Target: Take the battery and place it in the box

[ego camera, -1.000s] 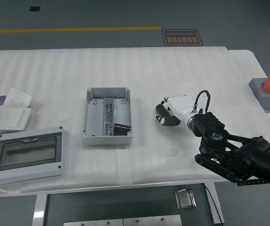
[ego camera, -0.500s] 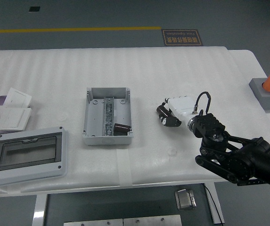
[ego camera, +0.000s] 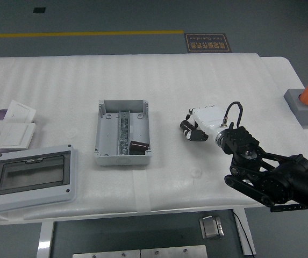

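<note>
right hand [ego camera: 199, 124]: at 3 o'clock of box [ego camera: 122, 132], fingers curled, holding nothing
battery [ego camera: 139, 147]: in box, near corner

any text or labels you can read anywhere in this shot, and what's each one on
Floor sign beyond the table's far edge: dark plate with orange lettering in two lines, too blurred to read.
Grey box: no readable marking.
Clear-lidded enclosure: no readable marking.
White socket plates: no print legible.
Right hand: no label visible.
Nothing else carries text.
</note>
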`<action>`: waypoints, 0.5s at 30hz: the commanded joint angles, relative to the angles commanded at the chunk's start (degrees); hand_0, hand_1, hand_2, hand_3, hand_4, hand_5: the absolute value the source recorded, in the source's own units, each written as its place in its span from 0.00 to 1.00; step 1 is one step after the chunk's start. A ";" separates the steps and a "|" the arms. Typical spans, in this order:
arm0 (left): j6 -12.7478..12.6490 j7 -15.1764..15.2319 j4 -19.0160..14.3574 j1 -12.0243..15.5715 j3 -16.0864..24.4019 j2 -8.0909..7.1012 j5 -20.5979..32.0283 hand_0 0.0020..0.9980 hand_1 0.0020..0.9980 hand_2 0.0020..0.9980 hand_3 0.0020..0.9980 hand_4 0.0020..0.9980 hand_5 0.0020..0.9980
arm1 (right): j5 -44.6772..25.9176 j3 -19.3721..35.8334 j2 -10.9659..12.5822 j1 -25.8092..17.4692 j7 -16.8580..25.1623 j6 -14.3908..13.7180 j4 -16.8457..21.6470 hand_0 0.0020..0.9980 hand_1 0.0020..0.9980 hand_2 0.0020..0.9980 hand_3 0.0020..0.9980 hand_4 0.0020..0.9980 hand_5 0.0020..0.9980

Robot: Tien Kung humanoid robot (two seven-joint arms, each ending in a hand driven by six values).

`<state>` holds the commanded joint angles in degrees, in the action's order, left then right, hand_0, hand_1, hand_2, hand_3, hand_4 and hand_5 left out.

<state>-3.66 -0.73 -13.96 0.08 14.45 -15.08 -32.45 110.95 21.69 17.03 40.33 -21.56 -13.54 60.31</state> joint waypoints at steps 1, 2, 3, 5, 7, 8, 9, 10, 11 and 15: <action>0.00 0.01 0.00 0.01 0.00 0.00 0.00 0.63 0.66 0.53 0.59 0.53 0.40 | 0.14 0.16 0.04 0.14 0.00 -0.06 0.31 0.69 0.60 0.45 0.71 0.58 0.52; 0.00 0.01 0.00 0.01 -0.02 -0.01 0.00 0.63 0.66 0.53 0.59 0.53 0.40 | 0.21 0.26 0.04 0.27 -0.01 -0.07 0.49 0.69 0.60 0.45 0.71 0.58 0.52; 0.00 0.01 0.00 0.01 -0.03 -0.02 0.01 0.63 0.66 0.53 0.59 0.53 0.40 | 0.27 0.33 0.04 0.39 -0.02 -0.08 0.61 0.68 0.60 0.45 0.71 0.58 0.52; 0.00 0.00 -0.03 -0.01 -0.04 -0.03 -0.02 0.63 0.66 0.53 0.59 0.53 0.40 | 0.25 0.28 0.05 0.56 -0.07 0.06 0.69 0.68 0.60 0.45 0.71 0.58 0.52; 0.01 -0.01 -0.04 -0.03 -0.07 -0.05 -0.03 0.63 0.66 0.53 0.59 0.53 0.40 | 0.18 0.16 0.10 0.55 -0.09 0.34 0.75 0.68 0.60 0.45 0.71 0.58 0.52; 0.01 -0.01 -0.05 -0.02 -0.08 -0.06 -0.03 0.63 0.66 0.53 0.59 0.53 0.40 | 0.13 0.12 0.13 0.51 -0.10 0.48 0.79 0.68 0.60 0.45 0.71 0.58 0.52; 0.01 -0.01 -0.04 0.01 -0.12 -0.06 0.04 0.63 0.66 0.53 0.59 0.53 0.40 | 0.10 0.08 0.16 0.42 -0.10 0.71 0.86 0.68 0.60 0.45 0.71 0.58 0.53; 0.01 -0.01 -0.02 0.06 -0.18 -0.05 0.09 0.63 0.66 0.53 0.59 0.53 0.40 | 0.00 0.13 0.19 0.32 -0.01 0.97 0.93 0.68 0.60 0.45 0.71 0.58 0.53; 0.03 -0.01 -0.01 0.11 -0.25 -0.04 0.14 0.63 0.66 0.53 0.59 0.53 0.40 | -0.05 0.23 0.20 0.23 0.03 1.22 1.01 0.68 0.60 0.45 0.71 0.58 0.53; 0.06 0.03 0.06 0.22 -0.49 0.00 0.35 0.63 0.66 0.53 0.59 0.53 0.40 | -0.05 0.92 0.25 0.07 -0.16 2.15 1.39 0.69 0.60 0.45 0.71 0.58 0.53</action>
<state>-3.60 -0.70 -13.90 0.30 13.97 -15.07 -32.10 110.90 22.61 17.28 40.40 -21.72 -11.39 61.70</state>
